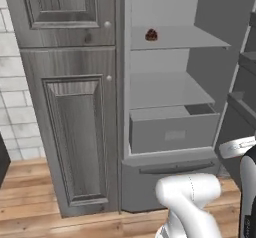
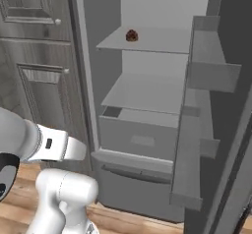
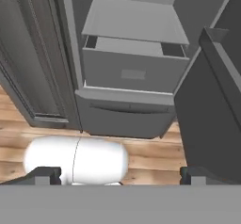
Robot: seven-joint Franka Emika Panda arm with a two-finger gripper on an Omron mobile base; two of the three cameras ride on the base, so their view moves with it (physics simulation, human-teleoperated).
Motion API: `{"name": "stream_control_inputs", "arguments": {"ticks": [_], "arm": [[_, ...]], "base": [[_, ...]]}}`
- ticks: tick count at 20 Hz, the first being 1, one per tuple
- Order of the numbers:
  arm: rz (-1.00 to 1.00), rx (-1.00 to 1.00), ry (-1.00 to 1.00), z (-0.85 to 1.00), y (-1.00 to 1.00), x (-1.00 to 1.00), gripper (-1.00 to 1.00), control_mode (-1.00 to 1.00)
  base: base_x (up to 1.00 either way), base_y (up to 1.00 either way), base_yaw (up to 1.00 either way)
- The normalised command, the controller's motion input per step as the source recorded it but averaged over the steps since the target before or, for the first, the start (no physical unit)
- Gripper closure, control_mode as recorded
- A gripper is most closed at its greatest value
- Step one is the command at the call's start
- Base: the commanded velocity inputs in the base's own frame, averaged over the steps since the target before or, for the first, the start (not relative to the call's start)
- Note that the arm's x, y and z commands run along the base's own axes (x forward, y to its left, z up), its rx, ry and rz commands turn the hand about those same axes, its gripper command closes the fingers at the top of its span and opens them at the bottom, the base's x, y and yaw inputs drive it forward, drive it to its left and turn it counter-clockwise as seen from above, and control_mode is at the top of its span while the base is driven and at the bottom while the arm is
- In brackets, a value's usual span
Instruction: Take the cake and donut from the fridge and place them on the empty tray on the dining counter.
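Observation:
The fridge (image 1: 172, 132) stands open, its pale grey shelves and drawer (image 3: 134, 70) facing me. On the upper shelf sits the cake (image 1: 151, 34), a tiny dark-brown round with a reddish top, also seen from the right base (image 2: 131, 35). The shelf below it is bare. My gripper (image 3: 120, 176) is open, its two dark fingertips (image 3: 47, 173) far apart with nothing between them. It is held up, back from the fridge, looking down on the lower shelf and drawer. The donut, the blue tray and the dining counter are out of view.
The fridge door (image 2: 206, 105) with its door shelves swings out on the right. A grey wood-panelled cabinet (image 1: 70, 122) flanks the fridge on the left. Wooden floor (image 1: 30, 192) lies below, and a white tiled wall (image 1: 12, 107) is at far left.

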Motion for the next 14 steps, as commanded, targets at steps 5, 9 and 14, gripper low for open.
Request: {"name": "stream_control_inputs", "arguments": {"ticks": [5,9,14], "arm": [[0.0,0.0,0.0,0.0,0.0,0.0,-1.0,1.0],[0.0,0.0,0.0,0.0,0.0,0.0,-1.0,1.0],[0.0,0.0,0.0,0.0,0.0,0.0,-1.0,1.0]], "base": [[1.0,0.0,0.0],[1.0,0.0,0.0],[1.0,0.0,0.0]]}}
